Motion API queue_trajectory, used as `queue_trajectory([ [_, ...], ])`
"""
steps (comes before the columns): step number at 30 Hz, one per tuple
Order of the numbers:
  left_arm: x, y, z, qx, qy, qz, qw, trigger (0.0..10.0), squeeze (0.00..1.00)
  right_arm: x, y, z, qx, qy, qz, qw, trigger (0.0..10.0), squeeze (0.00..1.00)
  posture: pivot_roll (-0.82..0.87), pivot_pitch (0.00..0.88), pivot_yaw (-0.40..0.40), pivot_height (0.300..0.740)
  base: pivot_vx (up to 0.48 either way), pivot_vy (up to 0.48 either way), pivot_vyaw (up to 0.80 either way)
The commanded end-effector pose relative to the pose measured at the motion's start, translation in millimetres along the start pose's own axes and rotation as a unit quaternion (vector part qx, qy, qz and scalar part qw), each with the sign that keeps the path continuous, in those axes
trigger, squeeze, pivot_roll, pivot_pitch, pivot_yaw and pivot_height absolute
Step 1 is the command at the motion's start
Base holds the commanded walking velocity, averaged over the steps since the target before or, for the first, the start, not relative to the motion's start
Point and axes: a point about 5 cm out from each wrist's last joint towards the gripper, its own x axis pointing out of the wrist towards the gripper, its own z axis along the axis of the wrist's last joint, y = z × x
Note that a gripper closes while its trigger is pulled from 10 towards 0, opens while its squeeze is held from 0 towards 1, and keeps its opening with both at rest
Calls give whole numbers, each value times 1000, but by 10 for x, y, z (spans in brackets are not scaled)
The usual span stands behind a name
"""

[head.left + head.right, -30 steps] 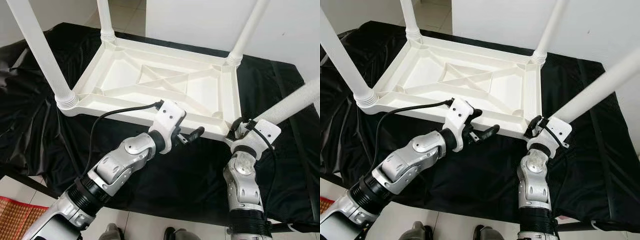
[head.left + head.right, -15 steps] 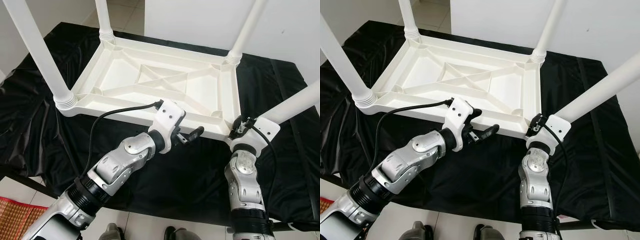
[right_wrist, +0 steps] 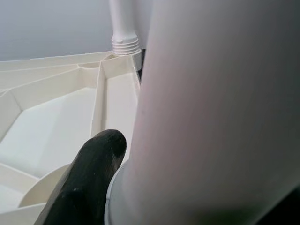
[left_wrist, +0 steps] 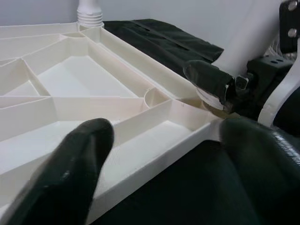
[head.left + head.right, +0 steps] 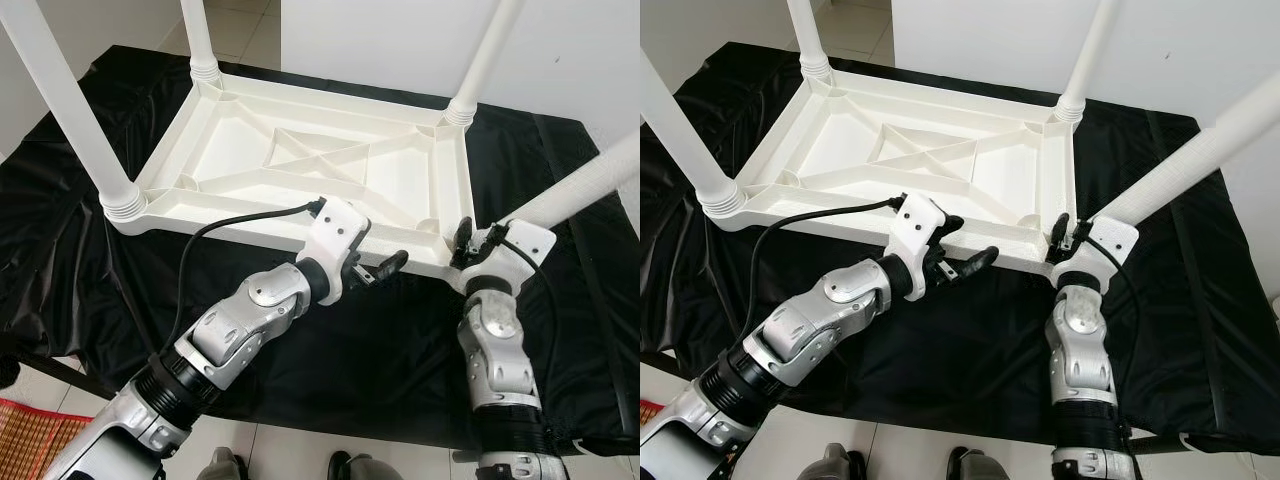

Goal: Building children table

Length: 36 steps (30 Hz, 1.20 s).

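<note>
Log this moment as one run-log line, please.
stage: fitting fourth leg | right tool: shut on leg, tilted, at near-right corner of table | left tool: open, at near rim

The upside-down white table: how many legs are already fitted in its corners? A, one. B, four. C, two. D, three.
D: three legs stand in corners of the table, while the right gripper holds the fourth leg tilted at the last corner.

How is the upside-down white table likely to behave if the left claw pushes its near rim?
The table looks like thin ribbed plastic, so probably stiff yet light. Lying on black cloth, it may slide or drag wrinkles. Three upright legs likely raise its tipping tendency.
</note>
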Motion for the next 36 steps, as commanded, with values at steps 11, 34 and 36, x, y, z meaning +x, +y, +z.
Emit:
queue_trajectory([
  [11, 5, 61, 315, 32, -36, -117, 992, 10000, 0, 119, 91, 151, -26, 17, 184, 982, 10000, 0, 37, 143, -45, 740, 0, 0, 0],
  [34, 116, -96, 814, 20, -99, -224, 969, 10000, 0, -4, 187, 264, -76, 77, 498, 860, 10000, 0, 49, 81, -78, 740, 0, 0, 0],
  [36, 127, -99, 810, 21, -95, -228, 969, 10000, 0, -19, 198, 269, -79, 80, 512, 852, 10000, 0, 49, 79, -76, 740, 0, 0, 0],
])
